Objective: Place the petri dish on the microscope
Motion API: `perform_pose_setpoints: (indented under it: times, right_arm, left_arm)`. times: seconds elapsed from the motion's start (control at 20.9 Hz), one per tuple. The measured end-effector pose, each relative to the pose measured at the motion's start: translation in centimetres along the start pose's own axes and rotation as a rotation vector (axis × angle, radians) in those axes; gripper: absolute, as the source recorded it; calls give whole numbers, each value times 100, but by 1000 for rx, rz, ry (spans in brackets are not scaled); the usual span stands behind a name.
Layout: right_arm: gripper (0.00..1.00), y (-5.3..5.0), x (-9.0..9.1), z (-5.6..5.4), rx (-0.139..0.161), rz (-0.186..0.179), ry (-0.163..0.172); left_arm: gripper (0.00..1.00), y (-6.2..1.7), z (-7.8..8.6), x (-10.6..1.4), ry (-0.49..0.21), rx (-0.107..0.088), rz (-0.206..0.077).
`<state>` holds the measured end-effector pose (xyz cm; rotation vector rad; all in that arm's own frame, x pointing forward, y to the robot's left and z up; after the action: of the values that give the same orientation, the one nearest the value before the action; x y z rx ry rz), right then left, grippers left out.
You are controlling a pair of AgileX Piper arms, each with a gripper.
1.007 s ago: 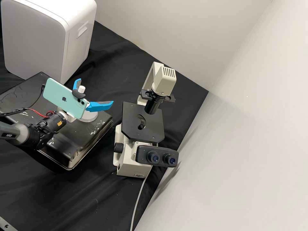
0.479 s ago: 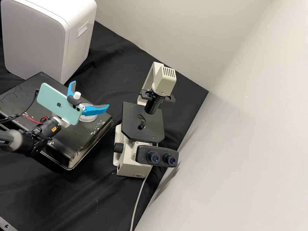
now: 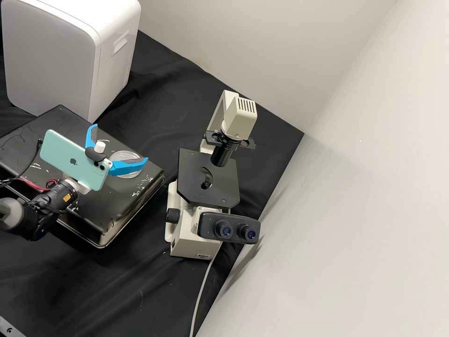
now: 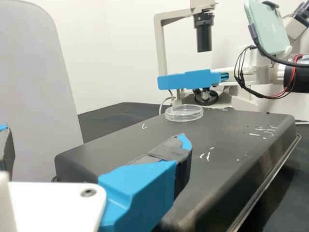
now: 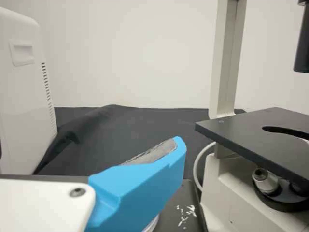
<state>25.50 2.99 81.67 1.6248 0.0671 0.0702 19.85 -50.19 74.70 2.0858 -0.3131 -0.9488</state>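
High view: right end effector (image 3: 120, 143) pulled back leftward, fingers spread; petri dish (image 3: 124, 155) uncovered.

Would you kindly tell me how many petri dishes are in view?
1. The petri dish sits on the black case, below the right claw; none seems hidden.

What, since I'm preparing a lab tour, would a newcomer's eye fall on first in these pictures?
The right arm's blue-fingered hand, a mint-green phone clamped behind it, hangs open above the clear petri dish on the black tray. Beside the tray stands the cream microscope with its black stage. A large white box sits behind the tray.
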Motion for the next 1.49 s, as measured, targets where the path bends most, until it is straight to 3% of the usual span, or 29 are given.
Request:
perform_pose_setpoints:
  times: [0.1, 0.34, 0.62, 0.86, 1.49]
  right_arm:
    - [100, -54, -29, 41, 0, -10, -4]
    - [100, -181, -82, 175, -1, -51, -47]
    - [100, -254, -65, 267, -19, -82, -83]
    - [100, -273, -46, 386, -14, -82, -123]
    - [100, -259, 254, 534, -26, -38, -140]
  left_arm:
    - [100, 7, 9, -13, 2, 13, 4]
    - [100, 9, 7, -13, 3, 12, 6]
    - [100, 9, 7, -13, 3, 12, 6]
    - [100, 9, 7, -13, 3, 12, 6]
    - [100, 5, 6, -12, 4, 11, 5]
